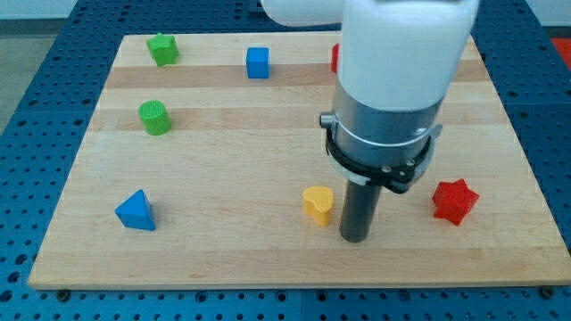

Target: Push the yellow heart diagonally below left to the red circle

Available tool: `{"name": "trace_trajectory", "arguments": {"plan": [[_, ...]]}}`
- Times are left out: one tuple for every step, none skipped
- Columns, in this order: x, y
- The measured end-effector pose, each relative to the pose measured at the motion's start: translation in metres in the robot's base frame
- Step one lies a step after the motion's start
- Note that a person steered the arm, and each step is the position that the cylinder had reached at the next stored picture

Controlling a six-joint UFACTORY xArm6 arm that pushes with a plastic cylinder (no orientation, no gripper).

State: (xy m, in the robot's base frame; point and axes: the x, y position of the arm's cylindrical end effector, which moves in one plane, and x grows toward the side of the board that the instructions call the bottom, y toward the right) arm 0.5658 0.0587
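1. Pincer: none on this arm, so no apart or together state to tell; only a dark rod, with my tip (pixel 355 239) down on the worktop (pixel 223 160).
2. Just beside my tip, on the view's left and a little higher: the yellow heart (pixel 318 205), near the bottom edge. Cannot tell if touching or a thin gap.
3. Farther out, on the view's right: a red star (pixel 455 201), well apart from the heart.
4. At the view's top, almost hidden behind the arm: a red piece, probably the red circle (pixel 335 59). Shape not clear.
5. Judged: heart far below its goal spot.
6. For a good push: bring my tip around under the heart, to the view's bottom, then push straight toward the top, through the heart's middle, so no spinning off.
7. Stop early, lower left of the red piece, without touching it.
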Motion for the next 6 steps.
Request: {"name": "trace_trajectory", "arguments": {"plan": [[-0.012,-0.021],[-0.012,-0.046],[-0.012,-0.067],[-0.018,-0.076],[-0.028,-0.076],[-0.038,-0.076]]}}
